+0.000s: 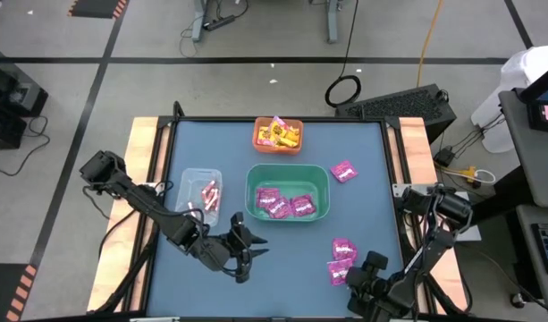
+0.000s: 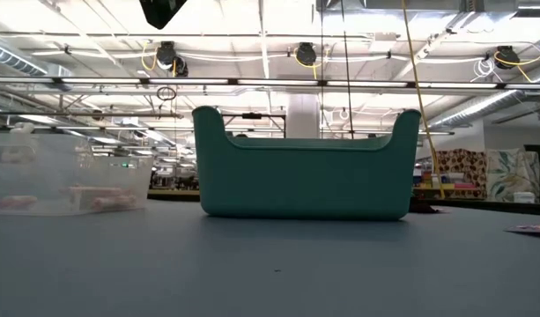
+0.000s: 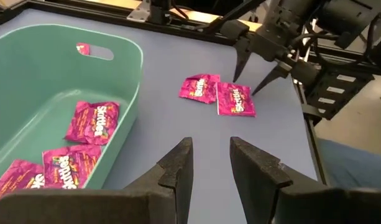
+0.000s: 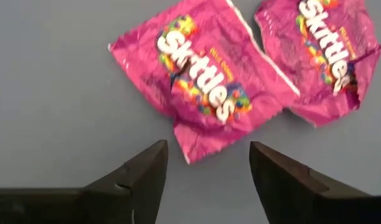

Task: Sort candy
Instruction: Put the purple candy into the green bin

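Note:
Two magenta candy packets (image 4: 202, 81) (image 4: 327, 56) lie flat, side by side, on the blue table near its front right. My right gripper (image 4: 206, 149) hangs open just above them, pointing steeply down. Its fingers stand either side of the nearer packet's edge and touch nothing; the left wrist view also shows the right gripper (image 3: 246, 84). My left gripper (image 3: 210, 144) is open with nothing between its fingers, in front of the green bin (image 1: 287, 170). That bin holds several magenta packets (image 3: 91, 121).
An orange bin (image 1: 278, 134) with yellow packets stands at the far edge. A clear bin (image 1: 200, 192) with pink sticks is left of the green bin. One loose magenta packet (image 1: 343, 170) lies right of the green bin. Wooden rails (image 1: 144, 152) run along the table's sides.

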Tool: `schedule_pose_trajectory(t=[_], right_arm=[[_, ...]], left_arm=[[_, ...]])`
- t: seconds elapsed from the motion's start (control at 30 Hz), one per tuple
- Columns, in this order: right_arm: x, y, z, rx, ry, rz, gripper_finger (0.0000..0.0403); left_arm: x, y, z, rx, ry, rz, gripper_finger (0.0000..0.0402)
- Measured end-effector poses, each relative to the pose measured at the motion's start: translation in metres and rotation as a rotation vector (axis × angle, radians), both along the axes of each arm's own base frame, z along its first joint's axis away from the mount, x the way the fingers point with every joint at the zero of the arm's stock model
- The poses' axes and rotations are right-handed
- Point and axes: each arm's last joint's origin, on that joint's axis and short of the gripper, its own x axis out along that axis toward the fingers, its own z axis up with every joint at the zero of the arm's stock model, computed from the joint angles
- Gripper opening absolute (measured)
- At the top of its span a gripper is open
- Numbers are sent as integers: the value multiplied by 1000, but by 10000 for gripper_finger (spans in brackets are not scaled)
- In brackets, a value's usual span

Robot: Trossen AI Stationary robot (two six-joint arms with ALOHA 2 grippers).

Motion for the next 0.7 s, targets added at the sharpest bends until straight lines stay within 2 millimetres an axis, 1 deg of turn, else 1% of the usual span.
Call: schedule_pose_trajectory(t=[0.23, 0.33, 0.47, 0.63, 0.7], right_arm=[[13, -7, 0, 16, 18, -22, 187], [16, -10, -5, 52, 18, -7, 165], [16, -12, -13, 79, 1, 14, 113], [15, -12, -16, 80, 1, 47, 26], [15, -12, -16, 79, 2, 59, 8]], left_arm=[[0, 0, 0, -6, 7, -15, 112], [0, 0, 0, -6, 8, -16, 112], [0, -1, 0, -8, 9, -21, 112], [0, -1, -1, -7, 11, -21, 112], [0, -1, -1, -7, 11, -21, 112]])
